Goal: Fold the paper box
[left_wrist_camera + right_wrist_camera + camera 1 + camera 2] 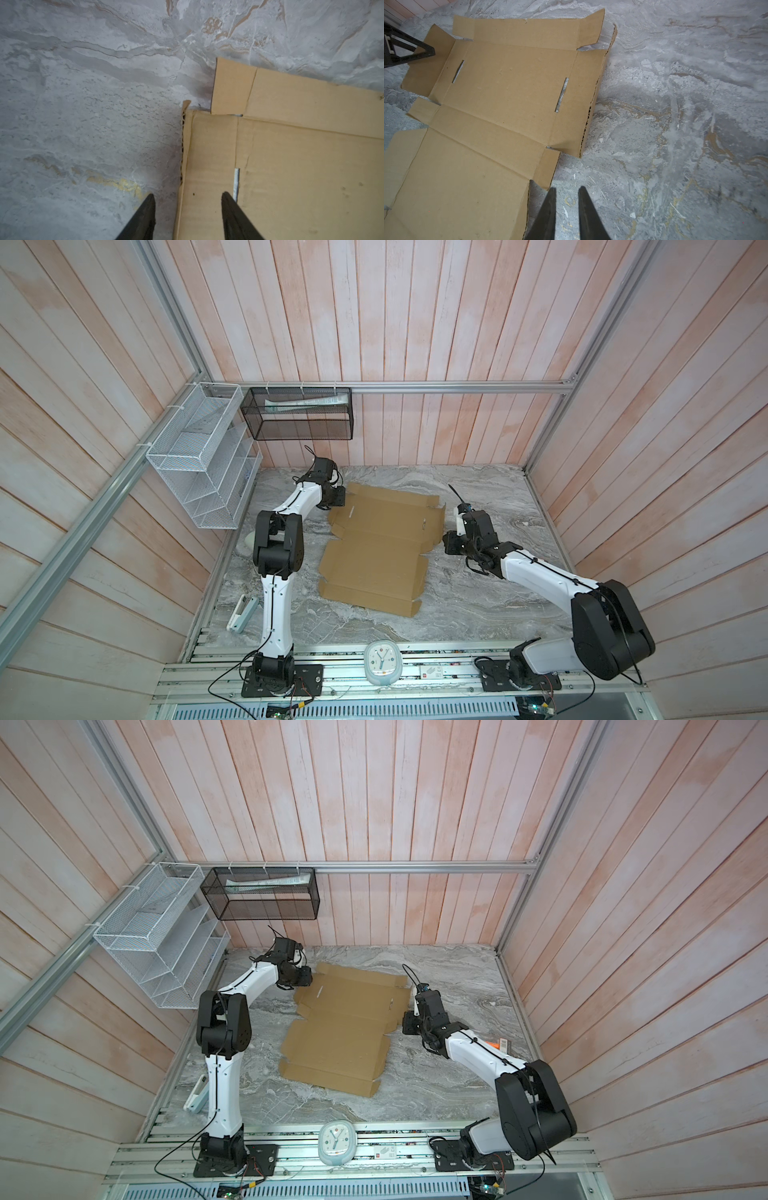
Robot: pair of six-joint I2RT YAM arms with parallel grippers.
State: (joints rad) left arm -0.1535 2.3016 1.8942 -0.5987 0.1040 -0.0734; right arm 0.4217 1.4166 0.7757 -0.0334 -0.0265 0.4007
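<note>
Straddling the paper box (pixel 291 166) flap edge, L jaws spread, nothing pinched. R jaws nearly together, empty, over tabletop (pixel 675 124); box just beside them.

White wire rack (pixel 199 456), black mesh basket (pixel 297 414) on wall, pale clock (pixel 381 664) at front rail, marbled table (pixel 478 605)

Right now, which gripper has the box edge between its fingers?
The left gripper: one finger over the paper box flap, one over table. The right gripper has both fingers off it.

paper box (pixel 374 564): matt brown corrugated cardboard; table (pixel 478 605): grey marbled, matt.
</note>
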